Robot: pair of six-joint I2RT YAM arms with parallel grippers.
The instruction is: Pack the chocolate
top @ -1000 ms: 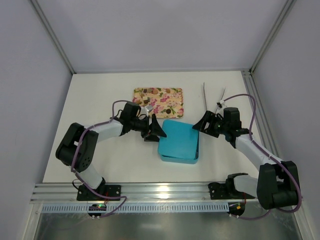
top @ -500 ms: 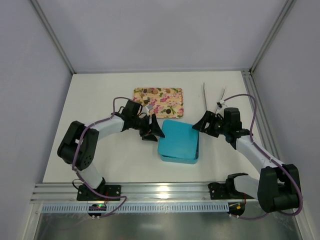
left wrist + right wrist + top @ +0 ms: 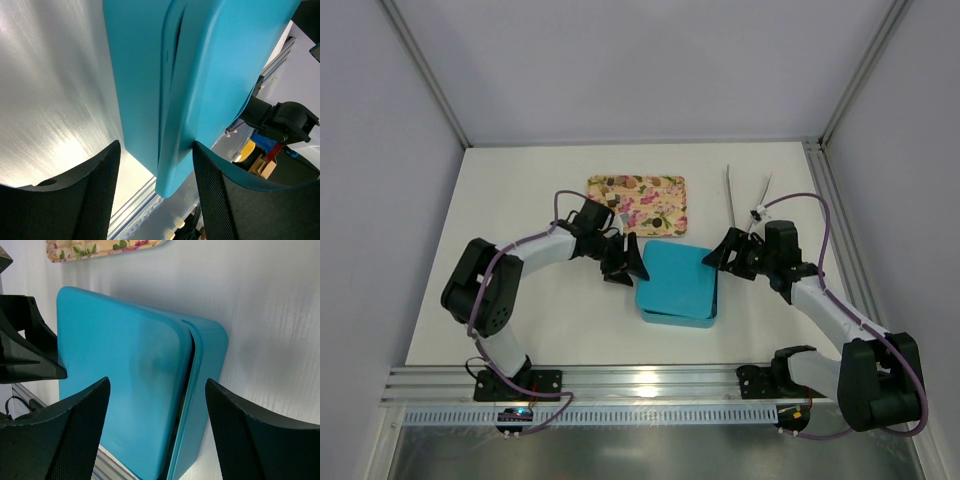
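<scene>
No chocolate shows in any view. A teal box (image 3: 678, 285) with its lid on lies mid-table; the lid (image 3: 115, 365) sits slightly askew, with a dark gap along the base (image 3: 207, 365). My left gripper (image 3: 628, 262) is at the box's left edge. It is open, and its fingers (image 3: 156, 145) straddle a corner of the teal box (image 3: 145, 75), close to both sides. My right gripper (image 3: 718, 252) is at the box's right edge, also open. Its fingers (image 3: 157, 380) stand wide, with the box in front of them.
A pink-and-cream flowered tray (image 3: 650, 195) lies just behind the box, its edge also in the right wrist view (image 3: 100, 249). Thin metal tongs (image 3: 732, 195) lie at the back right. A metal rail (image 3: 640, 380) runs along the near table edge. Grey walls enclose the table.
My left gripper has shifted slightly towards the box's left corner and its fingers have narrowed a little. My right gripper has edged a bit closer to the box's right side.
</scene>
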